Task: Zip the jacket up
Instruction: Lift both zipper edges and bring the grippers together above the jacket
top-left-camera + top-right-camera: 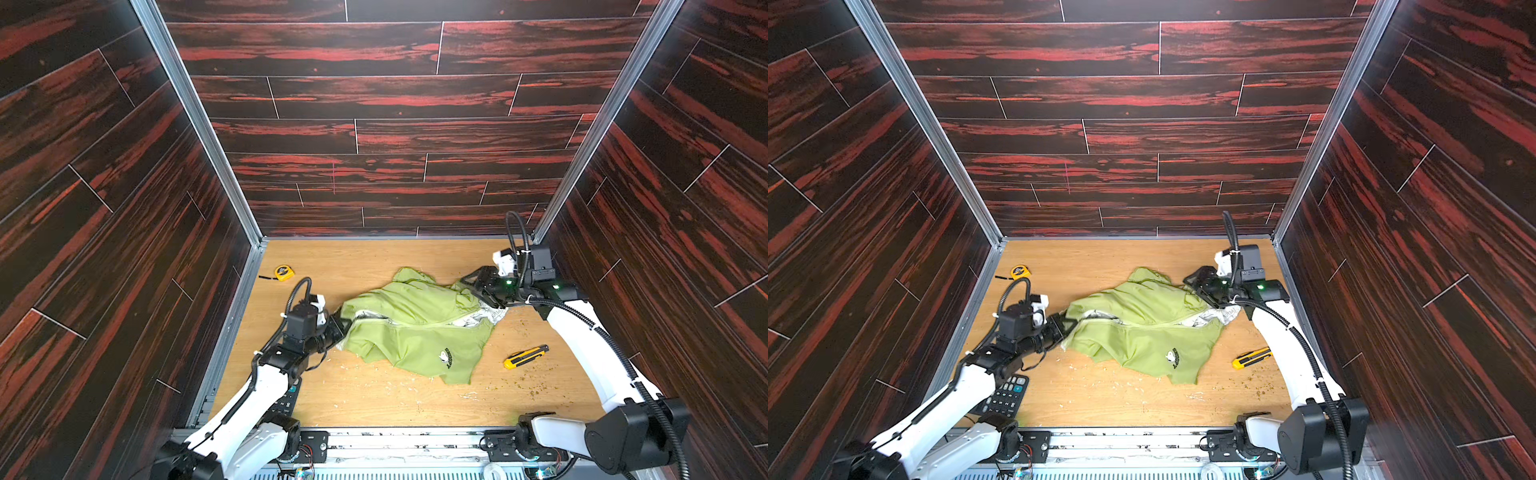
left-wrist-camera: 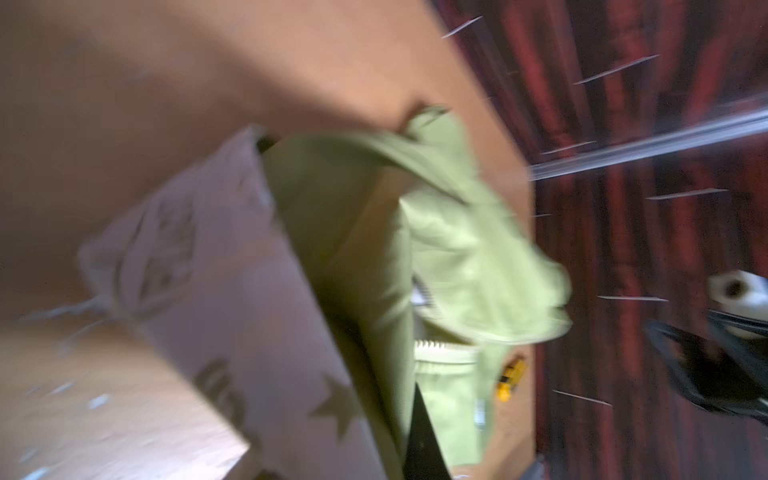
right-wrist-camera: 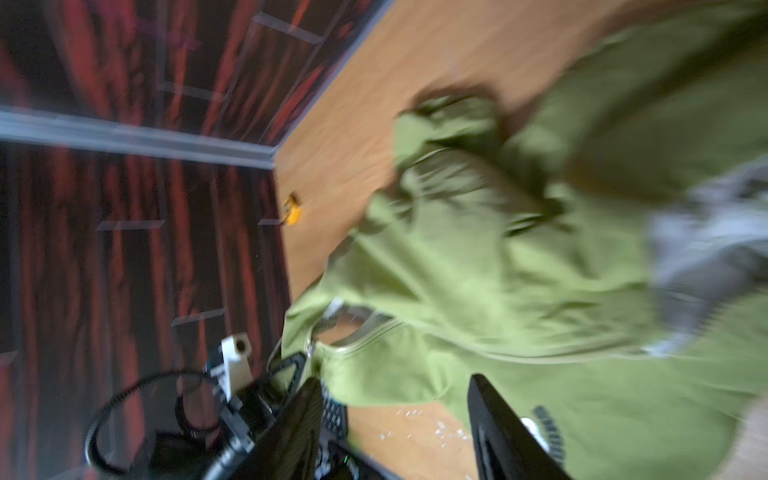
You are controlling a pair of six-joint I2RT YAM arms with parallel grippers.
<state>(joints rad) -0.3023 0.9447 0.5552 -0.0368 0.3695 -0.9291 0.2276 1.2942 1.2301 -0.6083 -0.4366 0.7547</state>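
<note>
My left tool [image 1: 1068,325] pinches the jacket [image 1: 1142,345] at its hem; my right tool [image 3: 395,380] hangs spread. Lining [image 1: 1227,314] shows beside it, so the zipper [image 1: 1125,321] looks mostly undone.

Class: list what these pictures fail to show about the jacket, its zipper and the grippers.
- Zipper pull: too small in top views, blurred in wrist views.
- Left gripper: tips hidden by jacket edge, top views.
- Right gripper: contact with jacket unclear, wrist view blurred.
</note>
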